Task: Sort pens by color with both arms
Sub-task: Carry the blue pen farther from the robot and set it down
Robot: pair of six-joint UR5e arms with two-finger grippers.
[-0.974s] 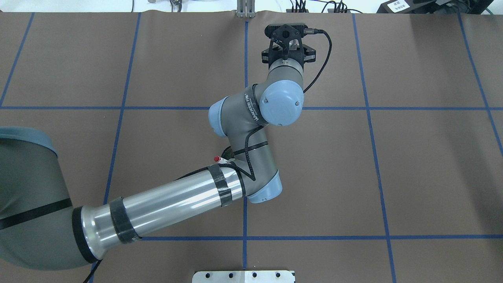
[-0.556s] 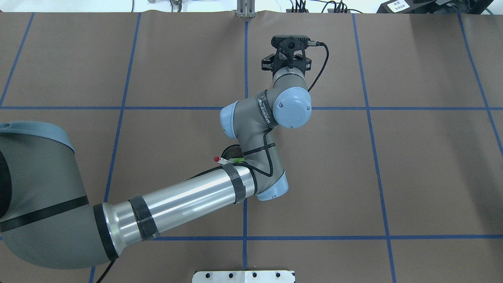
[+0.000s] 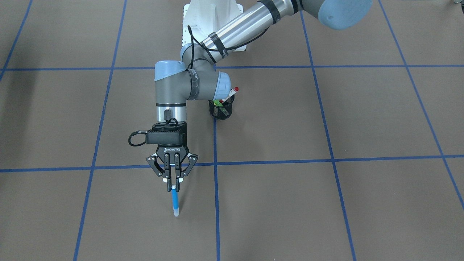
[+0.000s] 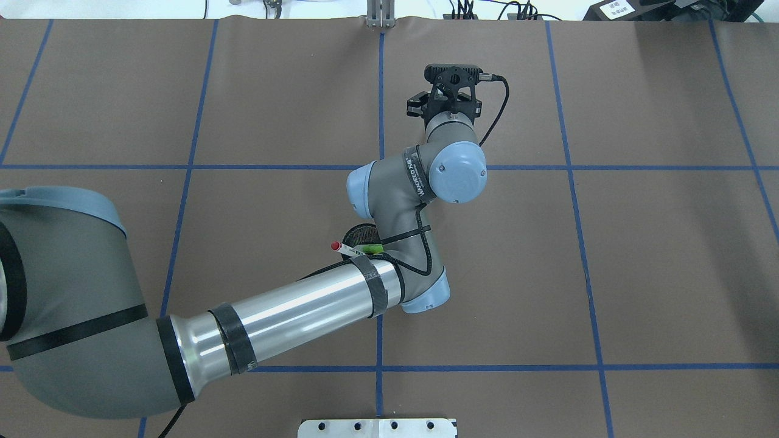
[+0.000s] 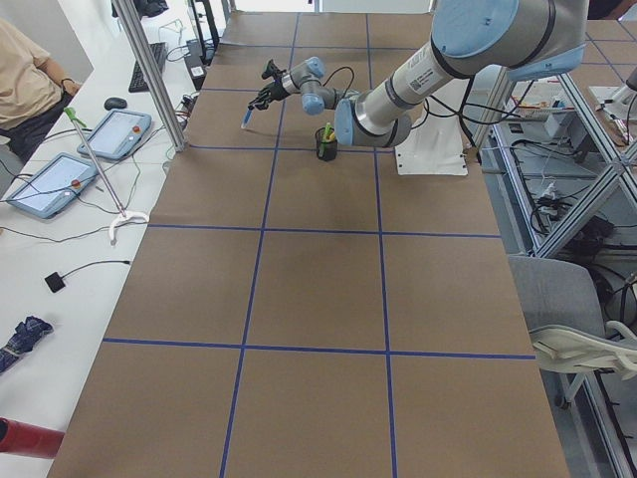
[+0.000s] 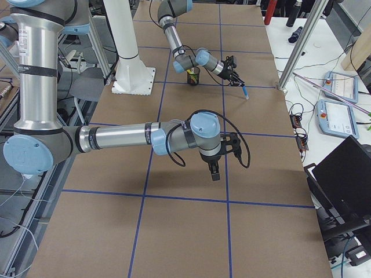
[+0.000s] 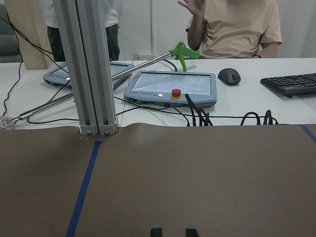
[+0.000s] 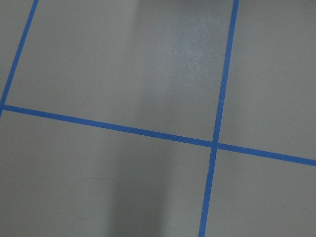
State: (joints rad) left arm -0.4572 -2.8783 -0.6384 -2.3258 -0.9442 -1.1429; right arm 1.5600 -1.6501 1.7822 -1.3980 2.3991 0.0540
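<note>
1. The left arm's black two-finger gripper point(image 3: 173, 186) has its fingers pinched tight on the top of the slim blue marker pen point(image 3: 175, 201).
2. That pen hangs pale end down over the brown table with blue tape lines point(image 3: 326, 119).
3. The black mesh cup point(image 3: 222, 110) stands well apart from it, beside the left arm's wrist joint. It holds a green marker pen point(image 3: 217, 102) and a leaning white pen with a red cap point(image 3: 232, 92).
4. The right arm's black gripper point(image 6: 215, 172) hovers above the table. I cannot tell how far its fingers are open.
</note>
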